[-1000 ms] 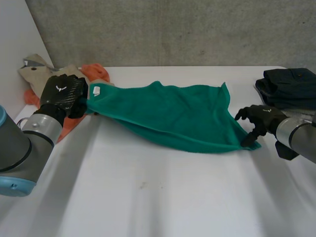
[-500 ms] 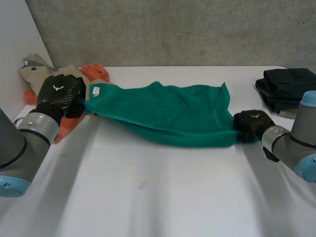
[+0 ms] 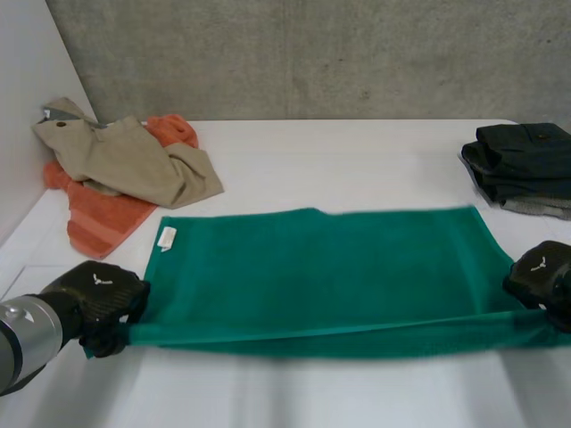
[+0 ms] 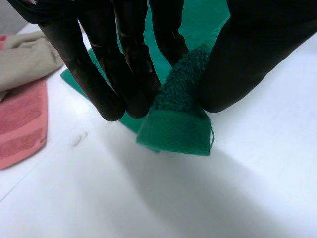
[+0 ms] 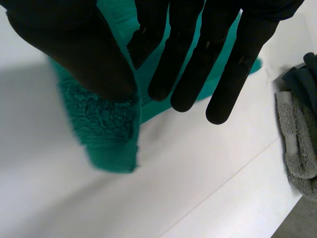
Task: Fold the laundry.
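Since a second ago the green towel [image 3: 321, 267] has gone from a slack spread in the middle of the table [image 3: 357, 152] to a wide sheet, pulled taut between the two hands and drawn toward the table's near side. Both hands have come with it: the left hand [image 3: 98, 299] has left the spot beside the clothes pile, and the right hand [image 3: 542, 275] has shifted outward.

In the left wrist view, the left hand's fingers [image 4: 106, 74] curl down against the thumb and pinch a towel corner [image 4: 176, 131] between them. A short hemmed flap pokes out just past the fingertips, above the white tabletop. The rest of the towel runs back under the palm.

In the right wrist view, the right hand's thumb [image 5: 74, 49] presses on the other near corner [image 5: 109, 134], which hangs out below the thumb's tip. The fingers [image 5: 233, 64] are nearly straight, with the cloth passing between them and the thumb, so the corner is pinched rather than wrapped.

Beyond the left hand's fingers lie a beige garment [image 3: 125, 156] on top of an orange towel [image 3: 98, 218], close to the green towel. Off to the side of the right hand's fingertips sit dark folded clothes [image 3: 522, 156] on a grey towel [image 5: 297, 144].
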